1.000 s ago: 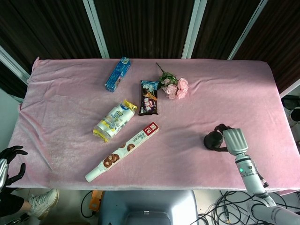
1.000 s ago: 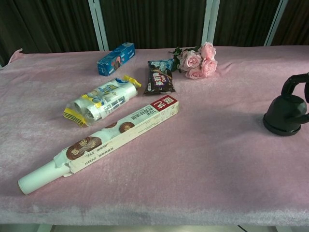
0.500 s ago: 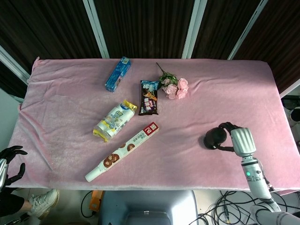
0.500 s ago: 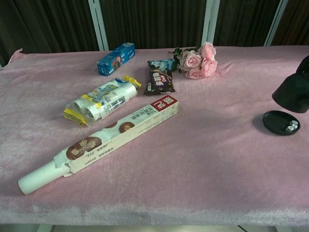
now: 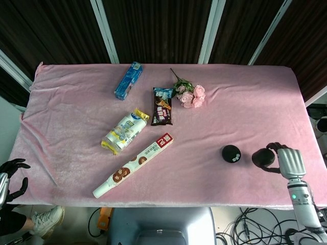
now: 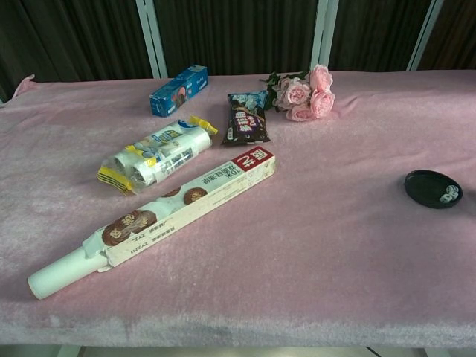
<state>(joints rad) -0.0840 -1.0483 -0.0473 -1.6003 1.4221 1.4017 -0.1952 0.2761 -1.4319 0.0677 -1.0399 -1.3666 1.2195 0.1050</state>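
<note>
My right hand [image 5: 286,159] is over the table's right front area and holds a black dome-shaped cover [image 5: 263,158] lifted off its base. The black round base [image 5: 231,153] [image 6: 433,188] lies on the pink cloth to the left of that hand, with small white dice on it. The chest view shows the base only, not the right hand. My left hand [image 5: 11,178] is at the table's left front corner with its dark fingers spread and nothing in them.
On the pink table [image 5: 245,102] lie a long baking paper box [image 5: 134,165] [image 6: 160,219], a white-and-yellow packet [image 5: 124,130] [image 6: 157,157], a dark snack bag [image 5: 162,106] [image 6: 246,118], a blue box [image 5: 128,80] [image 6: 178,91] and pink roses [image 5: 190,93] [image 6: 303,95].
The right hand lifted the black cover off its base and carried it right, out of the chest view. The base with dice is uncovered. The left hand stayed put.
</note>
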